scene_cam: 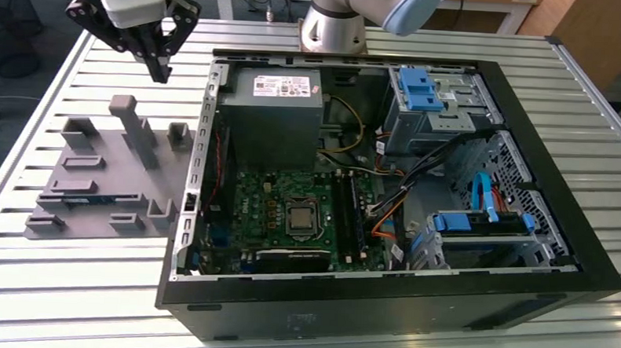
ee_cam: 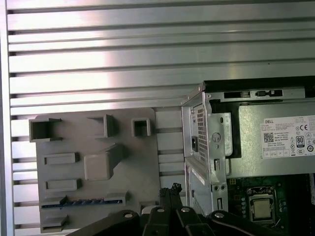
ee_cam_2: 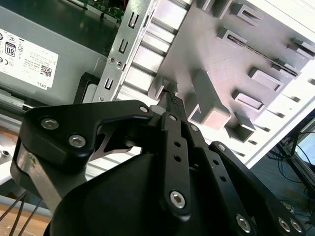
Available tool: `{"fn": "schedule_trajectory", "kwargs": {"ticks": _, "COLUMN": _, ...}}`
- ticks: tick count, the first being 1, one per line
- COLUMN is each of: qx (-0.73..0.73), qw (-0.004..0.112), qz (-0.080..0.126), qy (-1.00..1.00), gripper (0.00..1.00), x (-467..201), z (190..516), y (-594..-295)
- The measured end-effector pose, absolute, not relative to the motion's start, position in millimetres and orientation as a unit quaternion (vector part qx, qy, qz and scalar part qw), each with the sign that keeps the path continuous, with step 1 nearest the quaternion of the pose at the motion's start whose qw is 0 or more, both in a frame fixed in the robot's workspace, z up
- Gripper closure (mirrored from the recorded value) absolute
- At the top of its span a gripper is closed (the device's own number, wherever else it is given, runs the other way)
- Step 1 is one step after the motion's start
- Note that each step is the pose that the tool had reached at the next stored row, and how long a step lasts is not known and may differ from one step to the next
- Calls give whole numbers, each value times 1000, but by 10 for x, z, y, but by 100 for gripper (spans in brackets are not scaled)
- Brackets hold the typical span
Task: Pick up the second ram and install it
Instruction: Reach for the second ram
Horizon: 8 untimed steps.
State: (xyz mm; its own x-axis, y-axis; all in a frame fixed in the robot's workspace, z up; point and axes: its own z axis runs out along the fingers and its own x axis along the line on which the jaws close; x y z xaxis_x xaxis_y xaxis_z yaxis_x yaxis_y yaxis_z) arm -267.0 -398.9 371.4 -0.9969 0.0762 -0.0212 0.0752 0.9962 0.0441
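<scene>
- Grey plastic fixture [scene_cam: 109,182] lies on the slatted desk [scene_cam: 64,281], beside the open computer case [scene_cam: 389,307].
- The second ram [scene_cam: 79,199] sits in a fixture slot, a thin blue strip in the first wrist view [ee_cam: 78,201].
- The claw [scene_cam: 160,71] hangs clenched and empty above the fixture, well apart from the ram.
- Likely step: the approach to the pick. Gripping calls for spread fingers squared to the stick.

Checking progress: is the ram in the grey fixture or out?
In: the ram sits in a slot of the grey fixture.

Robotics lab: slatted aluminium bench [scene_cam: 64,289], opened PC case [scene_cam: 389,307], grey fixture [scene_cam: 89,204].
</scene>
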Motion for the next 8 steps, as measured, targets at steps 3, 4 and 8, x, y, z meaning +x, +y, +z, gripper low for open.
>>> {"fn": "schedule_trajectory", "kwargs": {"ticks": 3, "qx": 38, "qw": 11, "qz": 22, "qy": 999, "gripper": 89, "x": -2701, "z": 3711, "y": -3989}}
{"fn": "schedule_trajectory", "kwargs": {"ticks": 4, "qx": 38, "qw": 11, "qz": 22, "qy": 999, "gripper": 89, "x": -2711, "z": 3710, "y": -3990}}
{"fn": "schedule_trajectory", "kwargs": {"ticks": 8, "qx": 38, "qw": 11, "qz": 22, "qy": 999, "gripper": 89, "x": -2749, "z": 3706, "y": -3989}}
